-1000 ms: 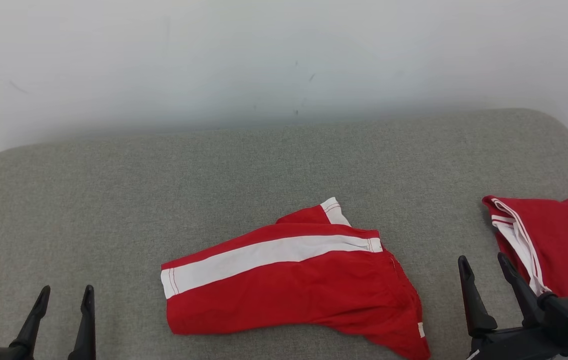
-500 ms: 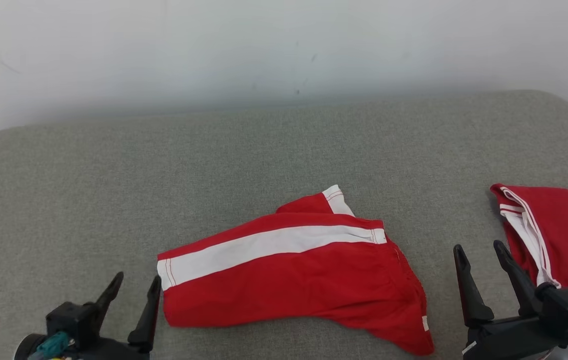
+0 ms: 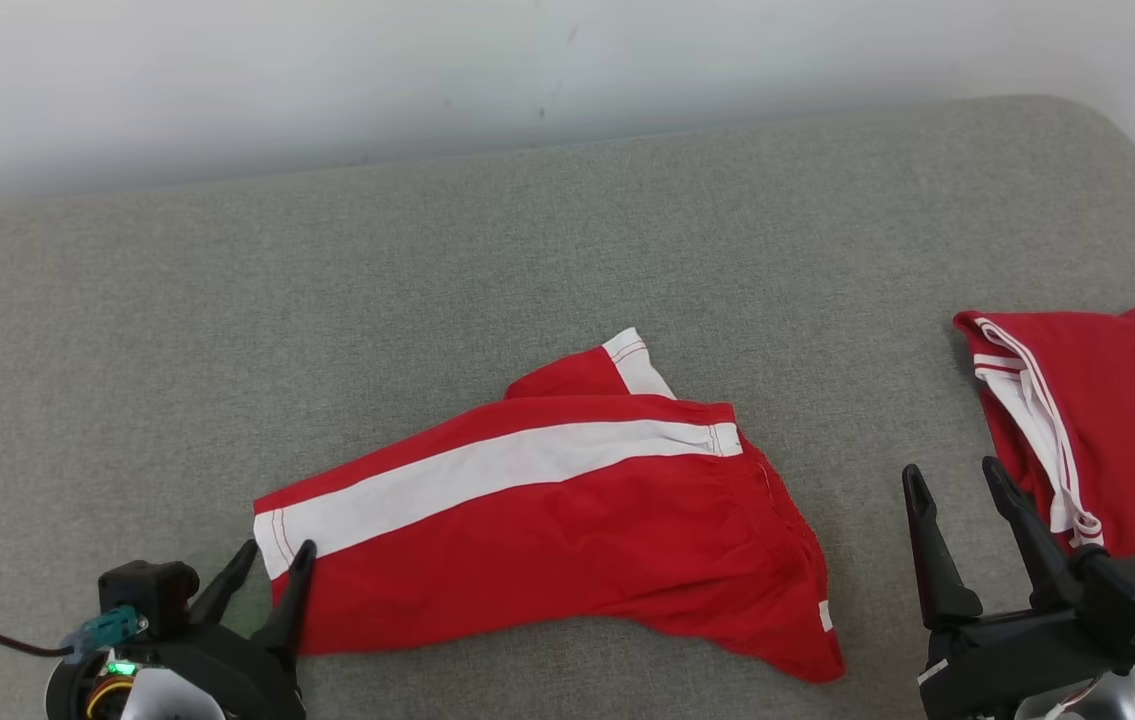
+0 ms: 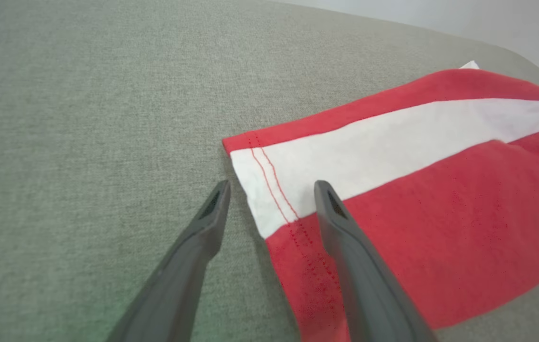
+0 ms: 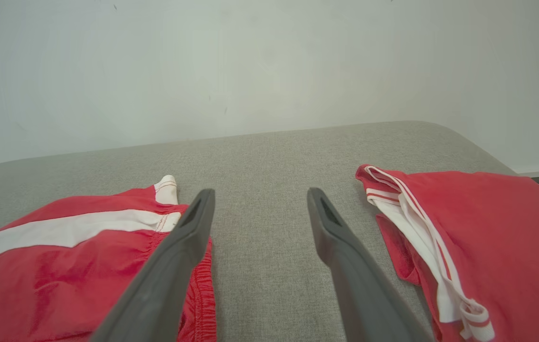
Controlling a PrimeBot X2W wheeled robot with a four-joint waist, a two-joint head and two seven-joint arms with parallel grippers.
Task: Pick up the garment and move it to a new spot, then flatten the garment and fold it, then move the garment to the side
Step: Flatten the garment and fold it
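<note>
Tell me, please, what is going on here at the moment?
A two-armed robot is working on red shorts with a white stripe lying on a grey padded surface. Its left end effector is open at the shorts' hem, one finger over the fabric and one beside it, nothing gripped yet. The right end effector is open over bare padding between the shorts and a second red garment to the right.

No legible writing, even on the white tag (image 3: 824, 615) of the garment (image 3: 577, 550).
</note>
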